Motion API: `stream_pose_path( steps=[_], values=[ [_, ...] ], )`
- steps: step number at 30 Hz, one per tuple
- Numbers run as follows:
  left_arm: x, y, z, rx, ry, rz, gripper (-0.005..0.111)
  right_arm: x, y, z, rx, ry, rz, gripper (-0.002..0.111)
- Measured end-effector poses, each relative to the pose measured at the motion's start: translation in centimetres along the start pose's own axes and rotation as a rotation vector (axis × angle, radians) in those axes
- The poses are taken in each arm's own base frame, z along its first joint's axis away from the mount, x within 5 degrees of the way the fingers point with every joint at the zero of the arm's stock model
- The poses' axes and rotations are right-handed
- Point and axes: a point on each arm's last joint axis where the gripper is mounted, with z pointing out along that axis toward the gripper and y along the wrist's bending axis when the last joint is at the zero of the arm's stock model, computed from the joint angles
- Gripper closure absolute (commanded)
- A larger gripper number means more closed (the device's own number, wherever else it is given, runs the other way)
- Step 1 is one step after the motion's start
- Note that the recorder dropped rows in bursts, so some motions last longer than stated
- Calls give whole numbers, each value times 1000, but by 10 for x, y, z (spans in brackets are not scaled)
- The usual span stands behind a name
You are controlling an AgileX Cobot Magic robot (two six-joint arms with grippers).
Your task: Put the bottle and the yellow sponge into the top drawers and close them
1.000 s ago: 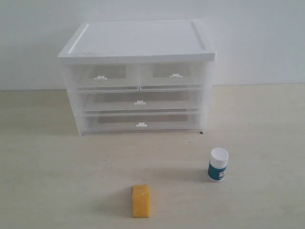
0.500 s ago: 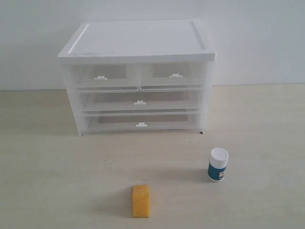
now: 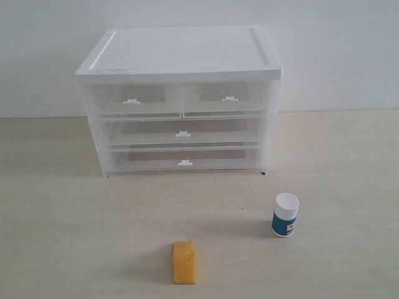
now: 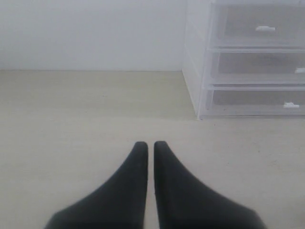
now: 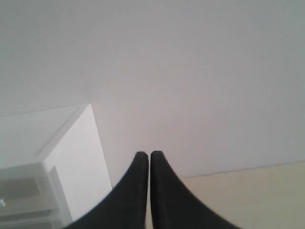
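The left gripper (image 4: 150, 144) has its jaws pressed together, empty, above the table (image 4: 71, 109), with the cabinet (image 4: 200, 71) ahead of it. The right gripper (image 5: 147, 155) is likewise closed on nothing (raised near the cabinet's top). The bottle (image 3: 285, 215) stands upright and the yellow sponge (image 3: 184, 262) lies before the closed top drawers (image 3: 149, 98), clear of both grippers

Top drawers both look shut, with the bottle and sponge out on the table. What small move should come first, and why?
Probably bring the right gripper toward the handle of the right top drawer to pull it open. It and the left top drawer are closed, the yellow sponge and bottle sit untouched on the table, and the left gripper is empty too.
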Motion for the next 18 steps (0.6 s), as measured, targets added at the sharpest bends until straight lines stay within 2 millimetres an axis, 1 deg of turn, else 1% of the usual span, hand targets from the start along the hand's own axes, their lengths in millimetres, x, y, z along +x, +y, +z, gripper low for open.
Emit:
stream_pose_path(
  steps=[3, 6, 9, 12, 13, 14, 16, 17, 18],
  values=[
    [0, 0, 0, 0, 0, 0, 102, 8, 0, 7, -10, 22, -8, 108],
    [0, 0, 0, 0, 0, 0, 102, 17, 8, 14, -53, 46, -14, 108],
    [0, 0, 0, 0, 0, 0, 102, 30, 28, 23, -133, 52, -29, 108],
    [0, 0, 0, 0, 0, 0, 102, 43, 45, 28, -146, 56, -42, 108],
    [0, 0, 0, 0, 0, 0, 102, 51, 55, 29, -153, 52, -56, 108],
    [0, 0, 0, 0, 0, 0, 102, 54, 59, 30, -151, 47, -64, 108],
    [0, 0, 0, 0, 0, 0, 102, 70, 77, 31, -155, 22, -89, 108],
    [0, 0, 0, 0, 0, 0, 102, 73, 81, 30, -159, 16, -93, 108],
    [0, 0, 0, 0, 0, 0, 102, 82, 88, 31, -163, 1, -108, 108]
  ],
)
